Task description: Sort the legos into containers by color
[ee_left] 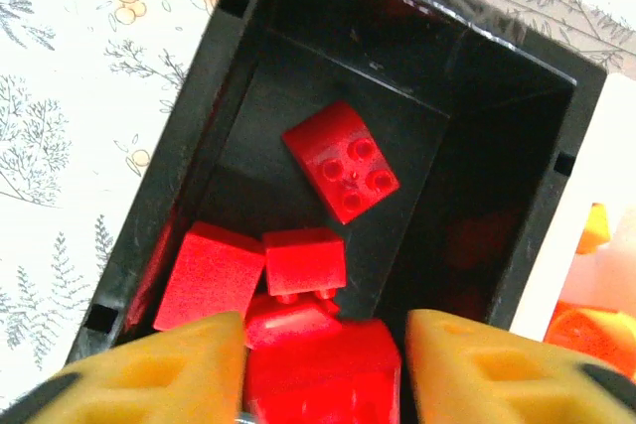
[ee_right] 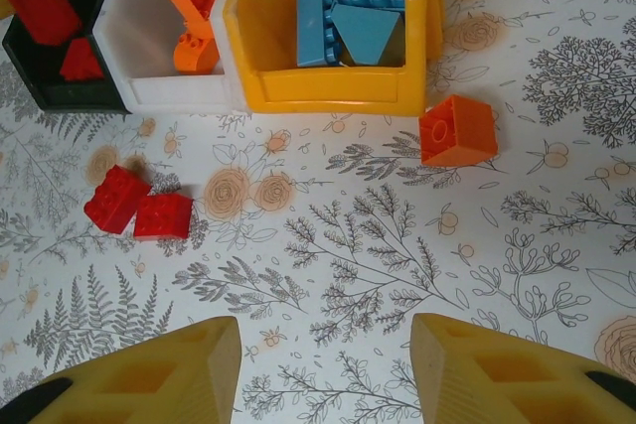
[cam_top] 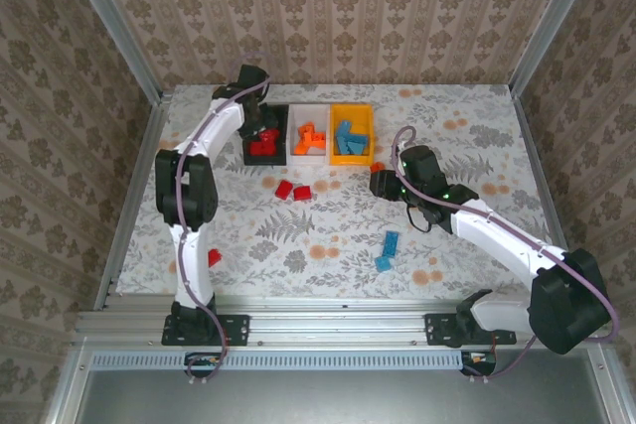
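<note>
- Over on the left, the left gripper [ee_left: 323, 325] hangs right above the black bin [ee_left: 199, 96]. Its fingers are spread with a red brick [ee_left: 323, 374] sitting between them. Honestly can't tell if that one's pinched or just loose. A few more reds lie in the bin underneath.
- Next over, on the table [ee_right: 397, 245] in front of the black and white bins, there are two loose red bricks [ee_right: 159, 215] touching each other. One more stray red [cam_top: 214, 257] sits down by the left arm [cam_top: 184, 191]. I'd say that arm is closer to all three.
- The white bin [ee_right: 164, 91] has the orange ones in it, and the yellow bin [ee_right: 328, 91] next to it has the blues.
- The orange brick [ee_right: 457, 129] is the interesting bit. It lies on its side, just beside the yellow bin's near right corner. It's squarish and turned a little, so there's no real long axis to line up on.
- The right gripper [ee_right: 323, 325] is wide open with nothing in it, hovering over bare table. From there the orange brick lies ahead and off to the right. Its home, the white bin, is ahead-left, past the yellow one. The right arm [cam_top: 497, 235] is clearly the nearer one here.
- Two blue bricks [cam_top: 391, 242] lie close to that same arm.
</note>
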